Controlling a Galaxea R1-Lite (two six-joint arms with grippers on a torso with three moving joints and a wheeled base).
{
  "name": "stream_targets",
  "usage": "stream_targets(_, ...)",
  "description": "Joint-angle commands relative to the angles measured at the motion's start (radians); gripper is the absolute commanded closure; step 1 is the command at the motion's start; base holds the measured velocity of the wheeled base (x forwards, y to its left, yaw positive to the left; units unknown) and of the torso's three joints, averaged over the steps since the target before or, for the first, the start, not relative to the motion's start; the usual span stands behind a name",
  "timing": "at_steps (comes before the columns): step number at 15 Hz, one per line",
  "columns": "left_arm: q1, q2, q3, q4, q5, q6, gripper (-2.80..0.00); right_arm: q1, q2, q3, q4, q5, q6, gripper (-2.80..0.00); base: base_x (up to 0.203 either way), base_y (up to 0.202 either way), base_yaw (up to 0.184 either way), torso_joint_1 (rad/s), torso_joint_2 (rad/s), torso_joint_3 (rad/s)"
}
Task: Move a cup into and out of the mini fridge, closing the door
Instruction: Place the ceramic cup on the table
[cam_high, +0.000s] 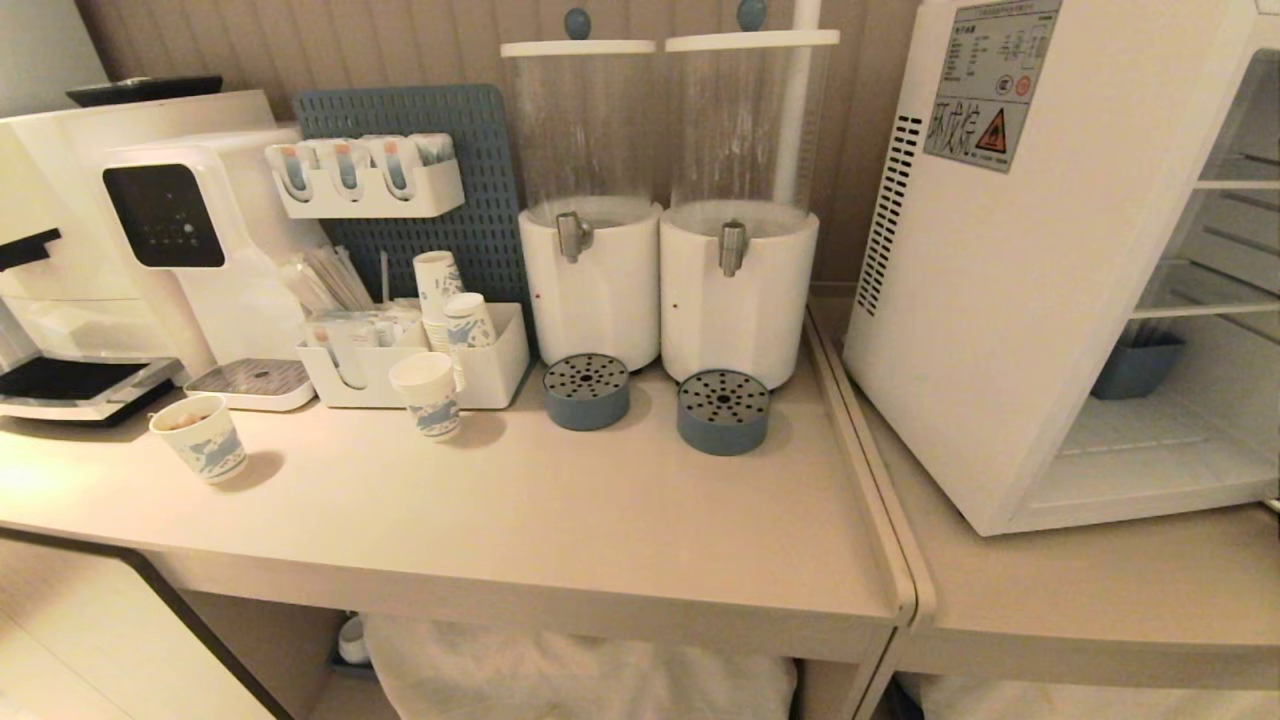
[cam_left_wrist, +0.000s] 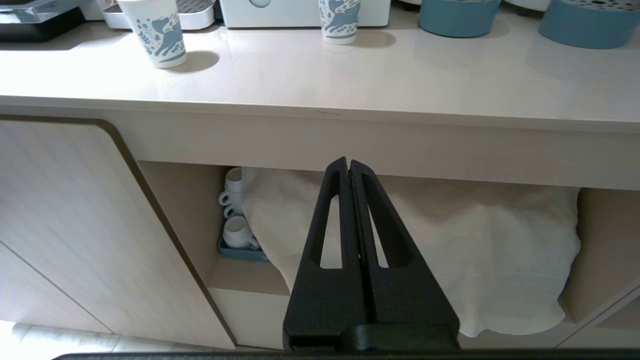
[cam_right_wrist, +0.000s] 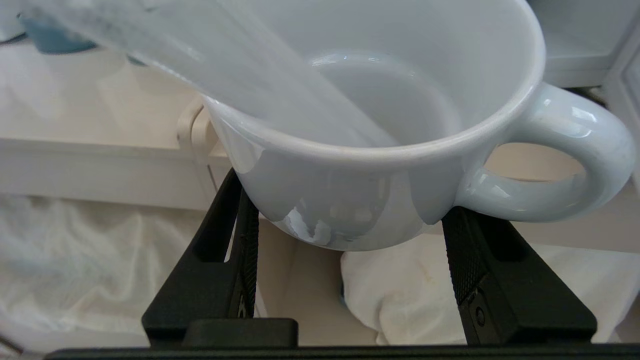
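Mini fridge (cam_high: 1010, 300): I see a white box on the right-hand counter, its side bearing vent slots and a warning sticker; the interior with wire shelves is exposed, so the door seems swung open, out of the head view.
Counter (cam_high: 600, 530): pale top with two paper cups, below the fridge's level edge.
Cup (cam_right_wrist: 380, 150): squat, glossy white ceramic mug, loop handle sticking out sideways, a clear, plastic-like item sticking into it, held low in front of the counter edge.
Right gripper (cam_right_wrist: 350, 260): black jaws clamp the cup's lower body from both sides.
Left gripper (cam_left_wrist: 349, 172): pinched together, empty, parked below the counter.
Step advice: I would lift the cup level, clear the counter lip, then aim for the fridge floor.
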Motion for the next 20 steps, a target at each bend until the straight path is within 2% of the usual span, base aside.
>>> stream_targets(1, 0.000, 0.001, 0.000, 0.000, 0.000, 0.000, 0.00, 0.000, 0.002, 0.000, 0.002, 0.001, 0.001, 0.00, 0.000, 0.000, 0.000, 0.000, 0.00, 0.000)
stream_targets(8, 0.000, 0.001, 0.000, 0.001, 0.000, 0.000, 0.00, 0.000, 0.002, 0.000, 0.002, 0.001, 0.001, 0.00, -0.010, 0.000, 0.000, 0.001, 0.00, 0.000)
stream_targets(16, 0.000, 0.001, 0.000, 0.000, -0.001, 0.000, 0.00, 0.000, 0.002, 0.000, 0.004, 0.001, 0.001, 0.00, -0.188, 0.000, 0.001, 0.003, 0.00, 0.002)
stream_targets(20, 0.000, 0.001, 0.000, 0.000, 0.000, 0.000, 0.00, 0.000, 0.002, 0.000, 0.004, 0.001, 0.001, 0.00, -0.027, 0.000, 0.000, 0.001, 0.00, 0.002)
